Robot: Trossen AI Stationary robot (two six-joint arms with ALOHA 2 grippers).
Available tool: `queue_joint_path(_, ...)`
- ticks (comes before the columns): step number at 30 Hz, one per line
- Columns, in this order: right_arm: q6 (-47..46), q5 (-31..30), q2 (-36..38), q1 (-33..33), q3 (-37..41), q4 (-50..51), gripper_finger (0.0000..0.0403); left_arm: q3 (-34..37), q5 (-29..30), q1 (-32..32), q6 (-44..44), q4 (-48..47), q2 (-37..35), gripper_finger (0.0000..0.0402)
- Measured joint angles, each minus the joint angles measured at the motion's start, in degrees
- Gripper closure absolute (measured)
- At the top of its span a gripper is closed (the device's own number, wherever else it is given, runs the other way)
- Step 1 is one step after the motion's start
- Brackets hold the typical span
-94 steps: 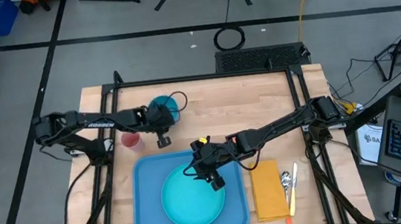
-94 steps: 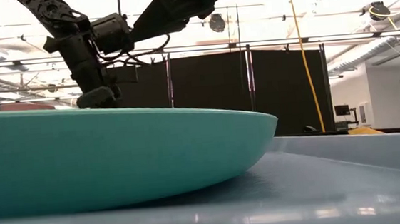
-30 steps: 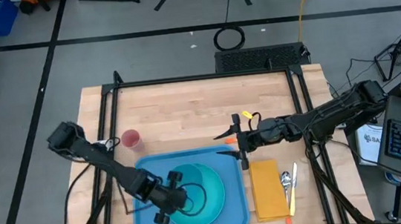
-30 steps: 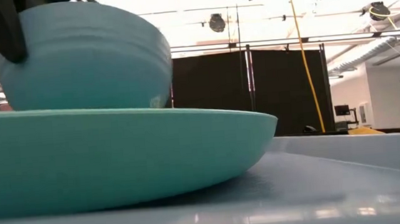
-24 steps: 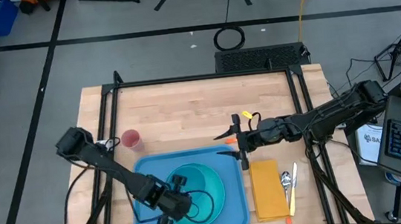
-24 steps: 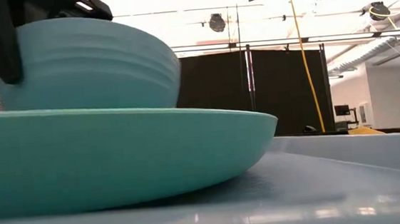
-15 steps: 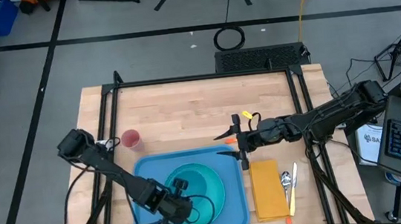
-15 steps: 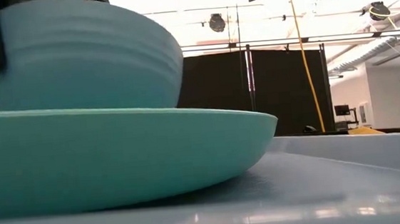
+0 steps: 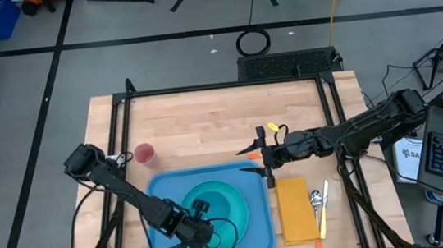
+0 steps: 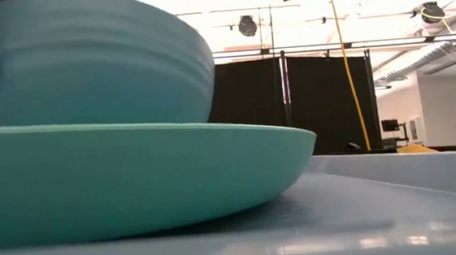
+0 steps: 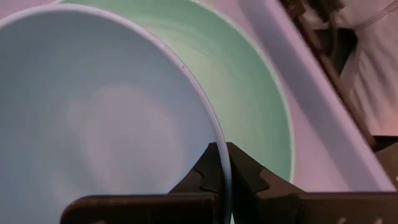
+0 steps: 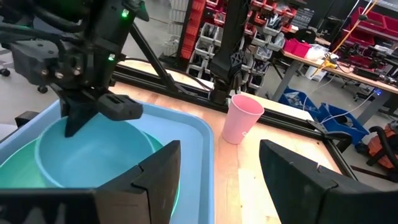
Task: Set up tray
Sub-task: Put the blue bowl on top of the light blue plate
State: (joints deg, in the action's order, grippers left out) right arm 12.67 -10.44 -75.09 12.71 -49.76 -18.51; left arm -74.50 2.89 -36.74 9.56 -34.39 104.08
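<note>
The large flat blue plastic tray (image 9: 163, 198) with rounded corners and a raised rim lies on the near half of the pale wooden bench (image 9: 221, 120), toward its left side. On the tray rests a round teal plate (image 9: 235, 209), and on the plate sits a lighter blue-green ceramic bowl (image 9: 208, 212), placed toward the plate's left part; from the low view the bowl's ribbed wall (image 10: 92, 61) meets the plate's broad rim (image 10: 134, 180).

The left gripper (image 9: 192, 236) is down over the tray's near-left area, and its fingers (image 11: 245, 174) are clenched on the bowl's rim (image 11: 221, 165), one finger inside the wall and one outside (the left wrist view shows the thin edge running straight between them).

The right gripper (image 9: 260, 157) hovers above the bench just beyond the tray's far-right corner, its fingers (image 12: 155, 171) spread apart and grasping nothing.

A small pink plastic cup (image 9: 145, 154) stands upright on the bench just past the tray's far-left corner, apart from it. Just beside the tray on its right lies a folded yellow-orange napkin (image 9: 296, 209), and to the right of the napkin lie a metal spoon (image 9: 315, 202) and a yellow-handled utensil (image 9: 324, 212), side by side.
</note>
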Motion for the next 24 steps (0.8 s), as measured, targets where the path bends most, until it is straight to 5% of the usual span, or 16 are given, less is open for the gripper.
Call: queue_joint_path(24,0.00,0.00,0.00,0.00,0.00,0.39,0.0193,0.04,-5.48,0.51,0.85,0.91,0.86,0.0368)
